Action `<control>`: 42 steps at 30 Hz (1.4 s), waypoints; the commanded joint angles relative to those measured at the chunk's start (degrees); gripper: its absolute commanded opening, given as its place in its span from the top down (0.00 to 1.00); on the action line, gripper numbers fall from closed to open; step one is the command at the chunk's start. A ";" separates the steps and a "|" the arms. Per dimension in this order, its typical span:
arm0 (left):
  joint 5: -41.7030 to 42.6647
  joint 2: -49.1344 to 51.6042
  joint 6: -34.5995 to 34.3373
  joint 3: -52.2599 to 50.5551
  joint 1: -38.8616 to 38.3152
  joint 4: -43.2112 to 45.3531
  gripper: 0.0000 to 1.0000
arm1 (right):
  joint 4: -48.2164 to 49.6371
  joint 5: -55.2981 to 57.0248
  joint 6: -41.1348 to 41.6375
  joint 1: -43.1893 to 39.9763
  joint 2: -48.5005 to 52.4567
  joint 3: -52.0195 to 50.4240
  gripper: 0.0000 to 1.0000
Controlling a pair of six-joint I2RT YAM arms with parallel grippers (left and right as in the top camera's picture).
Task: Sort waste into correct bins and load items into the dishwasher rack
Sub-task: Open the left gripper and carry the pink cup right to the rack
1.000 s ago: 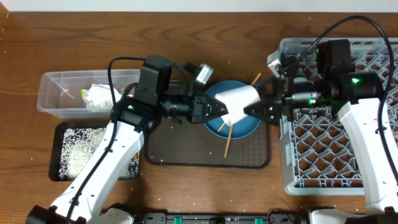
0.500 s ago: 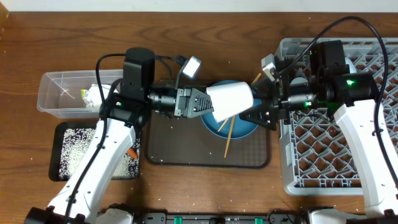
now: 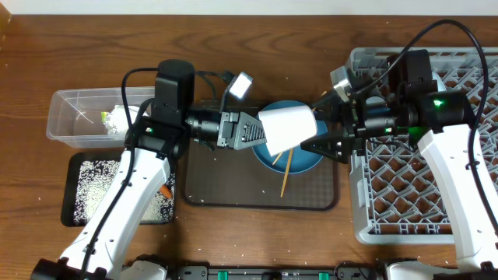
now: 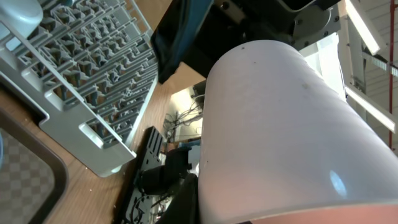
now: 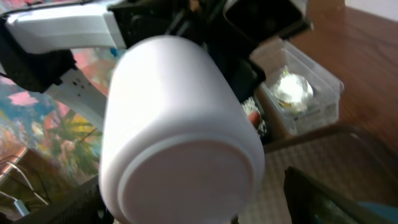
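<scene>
The white-pink cup (image 3: 288, 126) hangs on its side above the large blue plate (image 3: 310, 160). My left gripper (image 3: 261, 131) is shut on its rim end. From the right, my right gripper (image 3: 317, 131) stands open, its fingers on either side of the cup's base (image 5: 180, 162). One dark finger (image 5: 323, 193) stays apart from the cup. In the left wrist view the cup (image 4: 280, 124) fills most of the picture. One chopstick (image 3: 285, 175) lies across the plate and another (image 3: 320, 99) pokes out behind it. The dishwasher rack (image 3: 412, 187) is on the right.
The plate rests on a dark brown serving tray (image 3: 233, 187). At far left a clear tub (image 3: 66, 117) holds the crumpled wrapper (image 3: 118, 118). Below it the black tray (image 3: 78, 210) holds rice (image 3: 97, 187) and the carrot (image 3: 166, 190). A pale blue item (image 4: 18, 15) sits in the rack.
The left arm has swung back and turned, carrying the cup a little to the left and up. The right gripper has stayed open at the cup's base, shifting slightly.
</scene>
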 commanded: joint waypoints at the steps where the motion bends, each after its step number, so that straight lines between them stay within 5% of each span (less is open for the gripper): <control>1: 4.26 -0.79 0.50 0.70 -2.16 0.07 0.93 | 0.63 -3.19 -1.20 -0.13 0.39 0.48 0.17; 7: 1.31 -0.79 0.59 0.70 -4.07 0.07 0.93 | 0.79 -3.23 -1.18 0.26 0.39 0.48 0.23; 14: 0.72 -0.79 0.59 0.70 -4.50 0.07 0.93 | 0.81 -3.23 -1.16 0.26 0.39 0.48 0.58; 24: -6.27 -0.79 0.57 0.70 -4.33 -0.42 0.84 | 0.79 0.44 1.18 -0.15 0.39 0.48 0.64; 42: -50.42 -0.79 3.19 0.70 -3.96 -16.79 0.71 | 0.81 20.22 17.22 -5.95 -0.50 0.61 0.73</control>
